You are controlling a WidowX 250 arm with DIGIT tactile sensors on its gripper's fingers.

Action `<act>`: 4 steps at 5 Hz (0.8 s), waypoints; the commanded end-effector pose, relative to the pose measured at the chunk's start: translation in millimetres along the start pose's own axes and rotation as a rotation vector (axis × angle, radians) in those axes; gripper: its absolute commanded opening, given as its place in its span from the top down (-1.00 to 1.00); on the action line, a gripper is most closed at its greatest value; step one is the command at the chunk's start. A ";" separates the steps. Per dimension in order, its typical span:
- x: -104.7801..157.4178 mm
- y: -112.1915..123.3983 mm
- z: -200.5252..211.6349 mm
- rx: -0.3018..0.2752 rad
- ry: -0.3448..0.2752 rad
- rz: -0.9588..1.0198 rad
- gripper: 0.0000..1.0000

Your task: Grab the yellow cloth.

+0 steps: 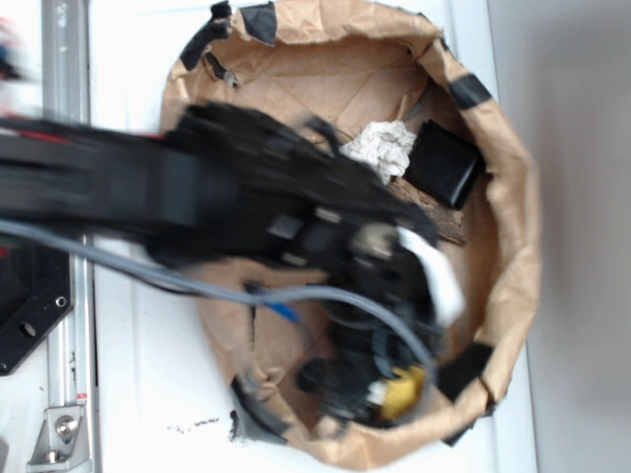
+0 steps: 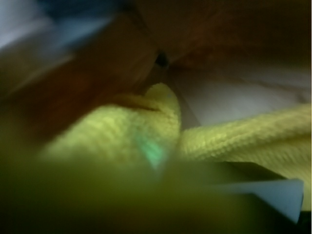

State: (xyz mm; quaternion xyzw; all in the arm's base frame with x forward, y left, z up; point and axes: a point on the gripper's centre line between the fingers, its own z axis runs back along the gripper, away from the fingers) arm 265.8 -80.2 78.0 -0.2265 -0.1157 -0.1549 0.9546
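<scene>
Inside brown paper basin (image 1: 513, 227): white paper wad (image 1: 383, 148) and black box (image 1: 446, 163) far right; yellow cloth (image 1: 402, 392) near, under gripper (image 1: 380, 389); pincer state impossible to tell.

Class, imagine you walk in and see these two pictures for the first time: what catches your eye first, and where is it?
First the big, blurred black robot arm reaching from the left across a brown paper basin. Its gripper is down at the basin's near edge, where a patch of the yellow cloth shows; the wrist view is filled with that cloth. At the basin's far side sit a crumpled white paper wad and a black box.
</scene>
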 end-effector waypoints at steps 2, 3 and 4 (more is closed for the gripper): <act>3.1 -11.0 109.7 0.287 0.110 0.121 1.00; 19.1 -20.1 105.9 0.383 0.172 0.203 1.00; 15.6 -21.4 108.3 0.366 0.124 0.292 1.00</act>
